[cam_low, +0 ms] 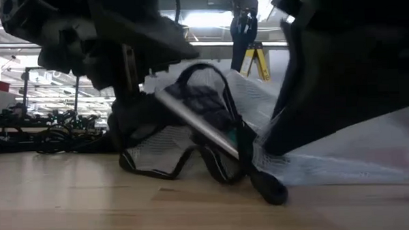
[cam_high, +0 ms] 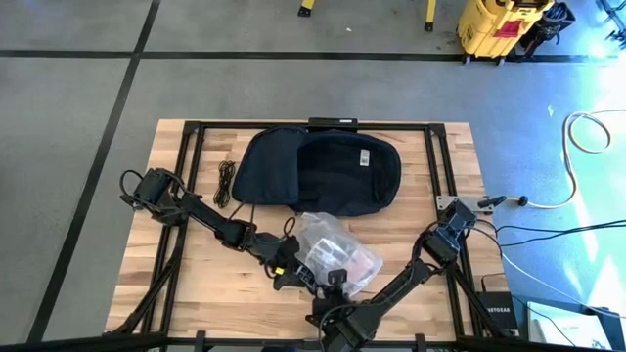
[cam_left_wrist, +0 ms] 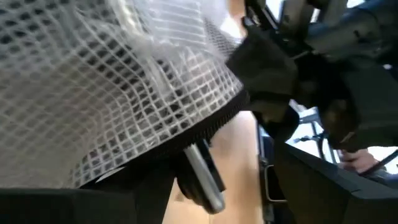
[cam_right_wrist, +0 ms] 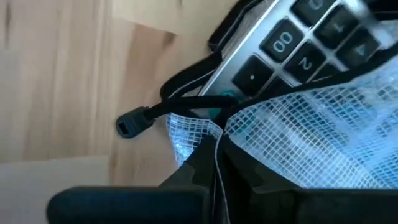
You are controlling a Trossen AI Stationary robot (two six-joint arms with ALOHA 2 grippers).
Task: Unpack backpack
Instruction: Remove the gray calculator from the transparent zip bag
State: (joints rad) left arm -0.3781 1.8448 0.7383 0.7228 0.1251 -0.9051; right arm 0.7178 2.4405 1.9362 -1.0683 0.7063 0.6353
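Observation:
The dark backpack [cam_high: 323, 168] lies flat on the table's far middle, with no gripper on it. In front of it is a clear mesh pouch [cam_high: 333, 249] with a black zipper trim, and both grippers are at its near edge. A silver calculator [cam_low: 197, 108] sticks out of the pouch's opening, keys showing [cam_right_wrist: 286, 43]. My left gripper [cam_high: 286, 269] is at the pouch's left end. My right gripper [cam_high: 337, 282] is shut on the pouch's near side. The zipper pull [cam_right_wrist: 127, 126] hangs loose by the table. My left gripper has the pouch's left end [cam_low: 126, 128] between its wide-set fingers, coming nearly level from the table's left. The mesh itself fills the wrist view and hides the exact place of contact. My right gripper pinches the mesh wall right beside the black-trimmed opening [cam_right_wrist: 208, 140] between its two fingers, slanting down from the near right. The pouch is held up on edge, its lower rim [cam_low: 152, 173] resting on the table.
A coiled black cord [cam_high: 225, 183] lies left of the backpack. Black frame rails [cam_high: 196, 156] run along the table's sides and far edge. Bare wood shows at the near left [cam_high: 186, 284] and at the right [cam_high: 450, 166].

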